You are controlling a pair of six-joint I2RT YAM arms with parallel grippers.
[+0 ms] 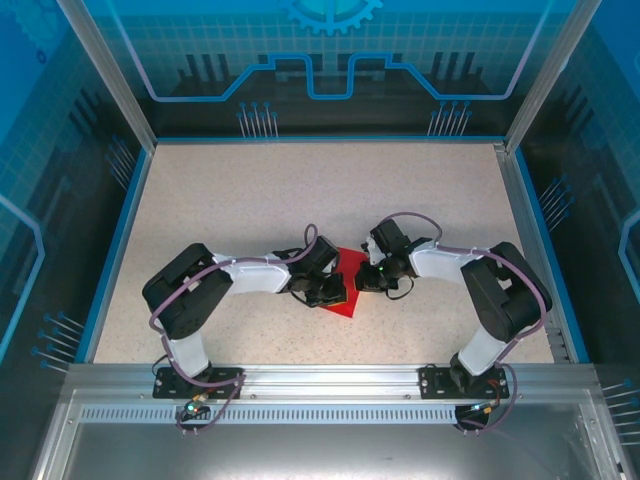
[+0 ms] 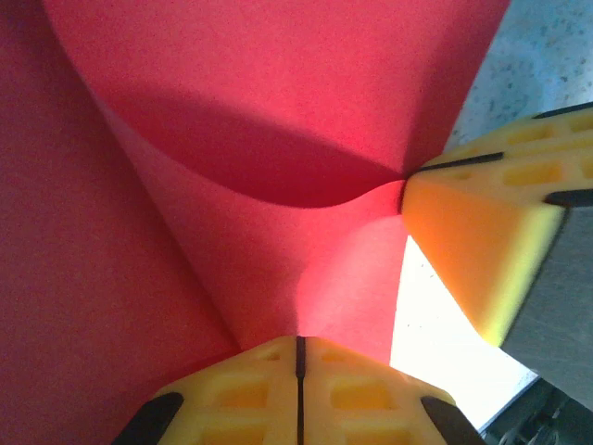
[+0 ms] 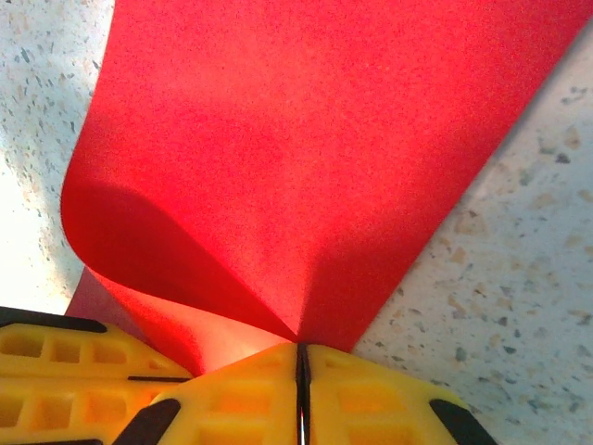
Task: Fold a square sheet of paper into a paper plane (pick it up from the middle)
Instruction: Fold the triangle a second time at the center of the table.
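Observation:
The square sheet of paper (image 1: pixel 347 302) is bright red and lies between the two arms at mid-table, bent up and curled. My left gripper (image 1: pixel 335 291) is shut on one edge of it. In the left wrist view its yellow fingertips (image 2: pixel 298 341) meet on the paper (image 2: pixel 278 111), which bulges in a curved fold. My right gripper (image 1: pixel 366 280) is shut on the sheet from the other side, its tips (image 3: pixel 298 349) pinching a point of the paper (image 3: pixel 306 139). Each wrist view also catches the other gripper's yellow fingers (image 2: pixel 482 250) (image 3: pixel 65 371) close by, almost touching.
The speckled beige table (image 1: pixel 250 200) stretches open behind and to both sides of the arms. A blue rim (image 1: pixel 115 240) and clear walls with metal posts (image 1: pixel 105 70) bound it. An aluminium rail (image 1: pixel 330 375) carrying the arm bases runs along the near edge.

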